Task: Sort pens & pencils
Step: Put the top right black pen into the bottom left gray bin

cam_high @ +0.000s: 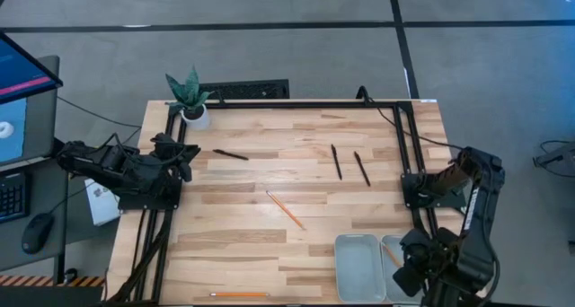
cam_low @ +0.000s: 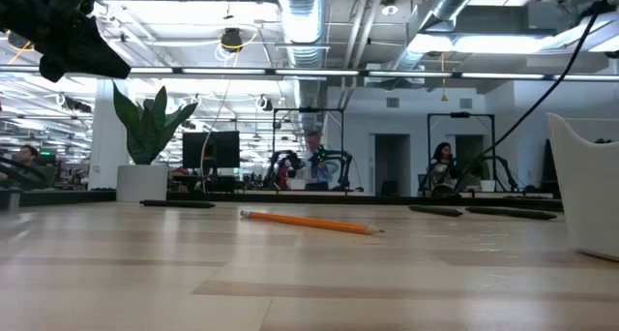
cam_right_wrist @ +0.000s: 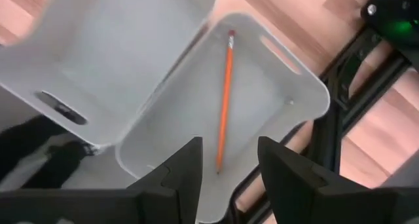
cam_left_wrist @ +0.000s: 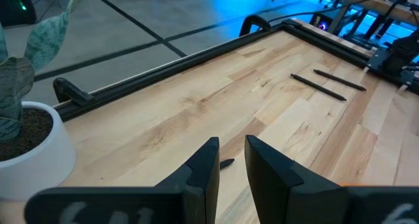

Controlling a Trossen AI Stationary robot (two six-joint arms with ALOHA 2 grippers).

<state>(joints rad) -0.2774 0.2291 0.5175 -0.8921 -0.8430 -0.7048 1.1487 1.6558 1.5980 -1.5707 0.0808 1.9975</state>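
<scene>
My right pincer (cam_right_wrist: 226,160) hangs apart, empty, over a white bin (cam_right_wrist: 294,86) holding one pencil (cam_right_wrist: 224,99). Left pincer (cam_left_wrist: 231,160) narrowly apart above a pen (cam_left_wrist: 226,164); two pens (cam_high: 349,163) mid-bench (cam_high: 269,244).

- A wooden table (cam_high: 269,253) is filling the middle of the high view, with a black frame (cam_high: 296,104) running along its upper edge.
- A potted plant (cam_high: 190,99) in a white pot is standing at the table's upper left corner.
- Two pale grey bins (cam_high: 358,264) are sitting side by side at the lower right.
- A monitor (cam_high: 20,96), a keyboard (cam_high: 11,197) and a mouse (cam_high: 38,232) are lying at the far left edge.
- A person (cam_low: 442,165) is sitting far back in the room, right of centre in the low view.
</scene>
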